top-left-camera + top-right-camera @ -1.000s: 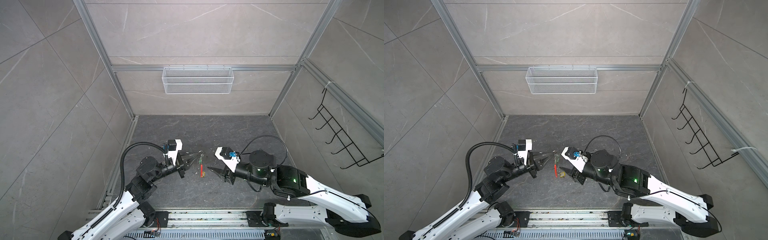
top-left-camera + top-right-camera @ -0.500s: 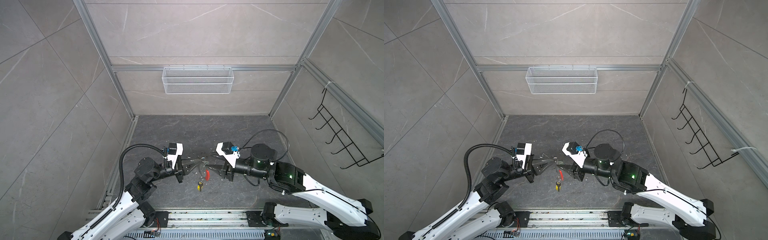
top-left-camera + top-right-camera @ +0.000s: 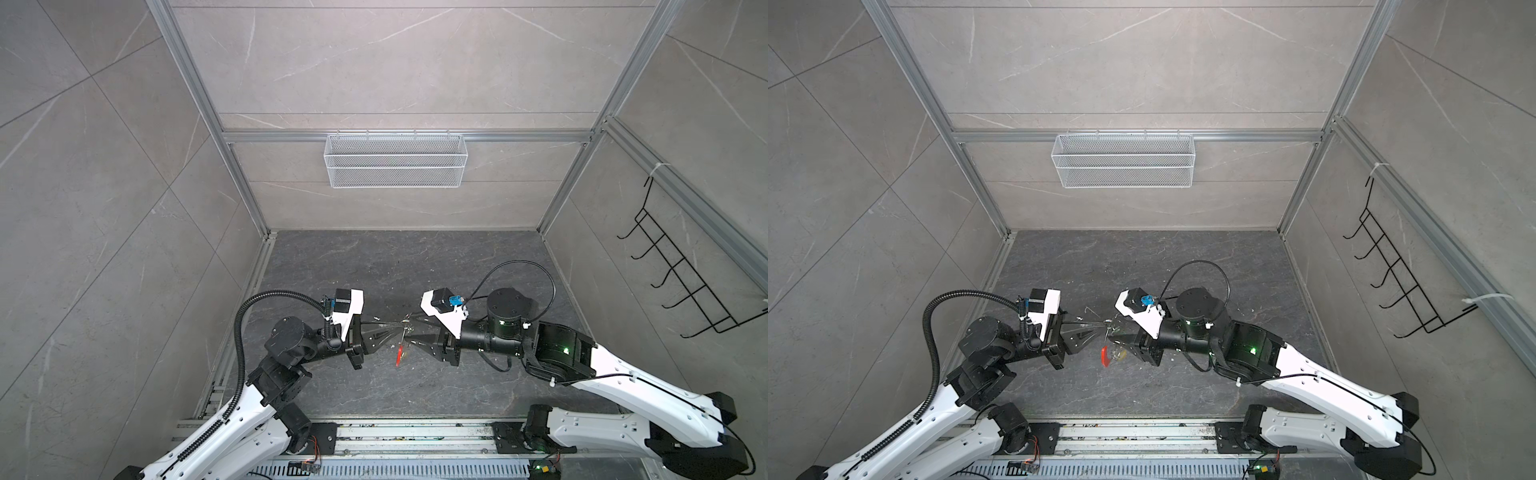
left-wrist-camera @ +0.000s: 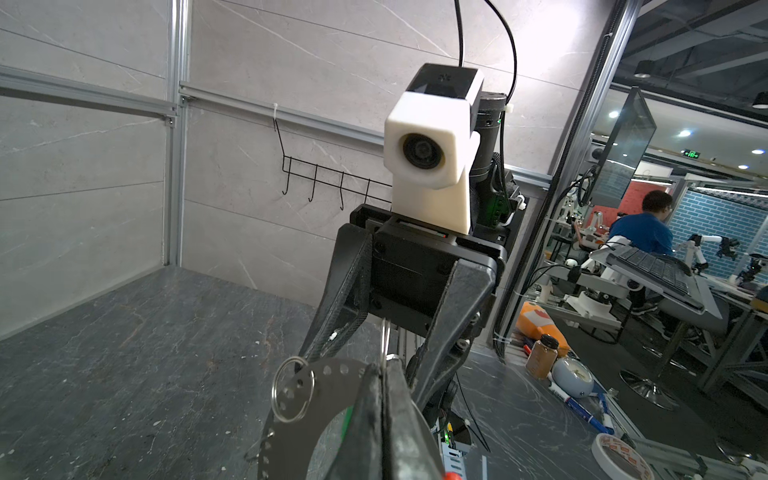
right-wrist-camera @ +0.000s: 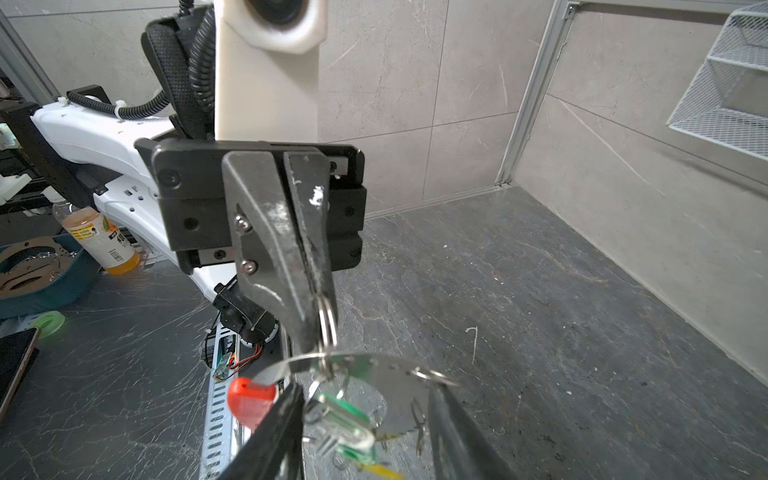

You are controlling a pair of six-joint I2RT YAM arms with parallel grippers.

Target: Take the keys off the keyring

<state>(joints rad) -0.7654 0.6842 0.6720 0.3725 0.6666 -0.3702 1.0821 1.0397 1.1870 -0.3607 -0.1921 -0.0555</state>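
My left gripper (image 3: 401, 328) is shut on a small split ring (image 5: 328, 322) of the keyring (image 5: 374, 368), a curved metal piece with holes and a red end (image 5: 251, 401). It hangs above the floor, seen in both top views by its red end (image 3: 1104, 356). The keys hang under it: a green tag (image 5: 347, 419) and, below that, a yellow tag (image 5: 382, 471). My right gripper (image 5: 365, 436) faces the left one tip to tip, open, its fingers (image 5: 274, 436) on either side of the tags and the metal piece. In the left wrist view a second small ring (image 4: 293, 388) shows beside my shut left gripper (image 4: 382, 370).
A white wire basket (image 3: 395, 160) hangs on the back wall and a black hook rack (image 3: 681, 282) on the right wall. The grey floor (image 3: 395, 270) lies under both arms. Outside the cell's front edge are a bottle (image 5: 102, 241) and a tape roll (image 4: 621, 457).
My right gripper has barely moved and is still at the hanging keyring, and its jaws have narrowed a little. The left gripper stays shut and has shifted slightly.
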